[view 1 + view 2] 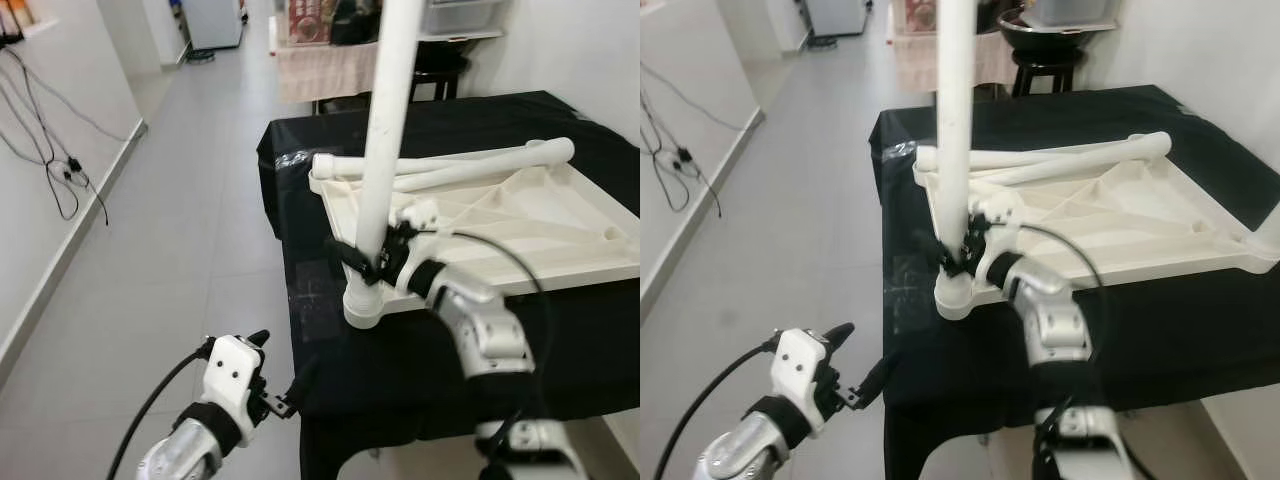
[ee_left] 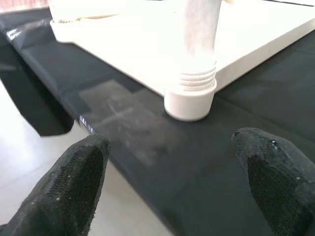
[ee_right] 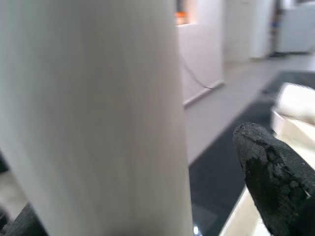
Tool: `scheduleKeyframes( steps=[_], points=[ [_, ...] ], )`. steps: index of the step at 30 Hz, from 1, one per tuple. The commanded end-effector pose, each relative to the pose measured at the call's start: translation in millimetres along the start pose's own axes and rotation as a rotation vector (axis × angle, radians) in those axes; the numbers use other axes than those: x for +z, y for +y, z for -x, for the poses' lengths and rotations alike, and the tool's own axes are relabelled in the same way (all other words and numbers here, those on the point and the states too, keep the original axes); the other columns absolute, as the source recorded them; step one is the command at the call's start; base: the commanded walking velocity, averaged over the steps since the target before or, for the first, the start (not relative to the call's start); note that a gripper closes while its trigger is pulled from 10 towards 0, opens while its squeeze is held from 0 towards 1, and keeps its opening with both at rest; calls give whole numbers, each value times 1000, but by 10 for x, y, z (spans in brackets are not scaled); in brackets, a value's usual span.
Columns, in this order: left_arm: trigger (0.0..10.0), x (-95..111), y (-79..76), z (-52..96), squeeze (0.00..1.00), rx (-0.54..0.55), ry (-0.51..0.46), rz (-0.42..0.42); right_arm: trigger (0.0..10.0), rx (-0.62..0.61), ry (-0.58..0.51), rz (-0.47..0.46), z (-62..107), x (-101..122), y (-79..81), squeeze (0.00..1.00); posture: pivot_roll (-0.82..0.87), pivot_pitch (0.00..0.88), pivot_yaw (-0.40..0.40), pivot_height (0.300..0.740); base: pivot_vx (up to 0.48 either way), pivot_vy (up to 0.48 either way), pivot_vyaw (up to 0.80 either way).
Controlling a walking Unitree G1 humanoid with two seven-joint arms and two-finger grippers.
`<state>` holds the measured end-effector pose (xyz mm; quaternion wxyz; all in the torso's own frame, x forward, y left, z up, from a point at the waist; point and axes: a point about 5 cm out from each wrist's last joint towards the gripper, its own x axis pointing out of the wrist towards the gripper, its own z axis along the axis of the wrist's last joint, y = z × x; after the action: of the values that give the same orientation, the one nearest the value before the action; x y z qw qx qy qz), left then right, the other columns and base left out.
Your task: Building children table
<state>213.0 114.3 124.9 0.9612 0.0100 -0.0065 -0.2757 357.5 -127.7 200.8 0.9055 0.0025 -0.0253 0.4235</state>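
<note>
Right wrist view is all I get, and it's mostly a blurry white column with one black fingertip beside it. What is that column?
Observer: It is a long white plastic table leg, standing upright in a round corner socket of the upside-down white plastic tabletop.
Operator: Is the robot holding it?
Observer: No, the right pincer is open around the leg low down, just above the socket.
Operator: What is the tabletop lying on?
Observer: A table covered with black cloth; two more white legs lie across the tabletop's far side.
Operator: And the other arm?
Observer: The left pincer hangs open at the near edge of the cloth, pointed at the socket, touching nothing.
</note>
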Motion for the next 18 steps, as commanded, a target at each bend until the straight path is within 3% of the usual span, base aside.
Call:
scheduleKeyframes(
  steps=[1,2,4,6,7,11,12,18],
  points=[
    [10000,-9,43,-12,0,33,-2,-26,10000,139,-10,17,-94,5,46,0,41,52,16,740,0,0,0],
    [10000,-9,43,-12,0,33,-2,-26,10000,139,-10,17,-94,5,46,0,41,52,16,740,0,0,0],
    [10000,4,42,-59,0,34,-13,-25,10000,325,30,39,-168,23,118,0,45,56,6,740,0,0,0],
    [10000,3,40,-76,0,37,-17,-23,10000,398,51,35,-191,23,141,0,45,56,6,740,0,0,0],
    [10000,-2,36,-85,0,36,-17,-17,3451,449,73,33,-229,27,151,0,44,59,6,740,0,0,0],
    [10000,-7,34,-88,0,36,-17,-13,3451,469,85,31,-251,30,151,0,44,59,6,740,0,0,0],
    [10000,-18,29,-84,0,36,-14,-14,0,492,89,25,-279,35,153,0,50,61,10,740,0,0,0],
    [10000,-74,-4,-44,0,37,10,-21,0,477,99,36,-288,-54,136,0,45,76,19,740,0,0,0]
  ],
)
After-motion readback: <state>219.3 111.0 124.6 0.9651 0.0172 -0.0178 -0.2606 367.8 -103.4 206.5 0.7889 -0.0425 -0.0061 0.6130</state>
